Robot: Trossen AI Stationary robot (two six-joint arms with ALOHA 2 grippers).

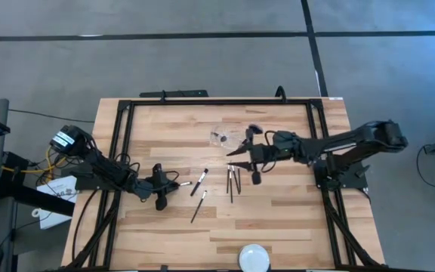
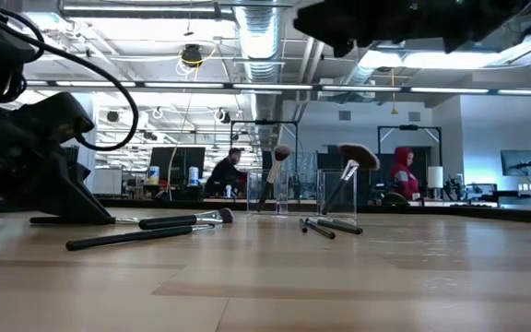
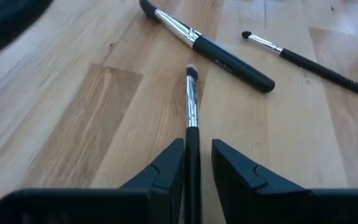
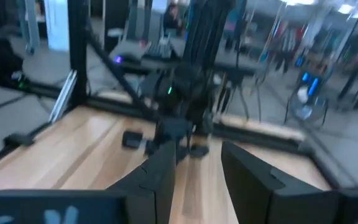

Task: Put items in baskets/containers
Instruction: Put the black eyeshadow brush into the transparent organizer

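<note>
I find the left gripper (image 3: 191,168) low on the table (image 1: 293,219), its fingers part open around the handle of a slim brush (image 3: 191,102) whose tip lies on the wood. Two more brushes (image 3: 207,46) lie just beyond that tip. The right gripper (image 4: 197,171) hovers near the clear containers (image 1: 229,137), fingers spread with nothing between them. One brush stands in each of the two containers; several others (image 1: 232,181) lie near them. A white disc (image 1: 253,258) sits well apart from them.
</note>
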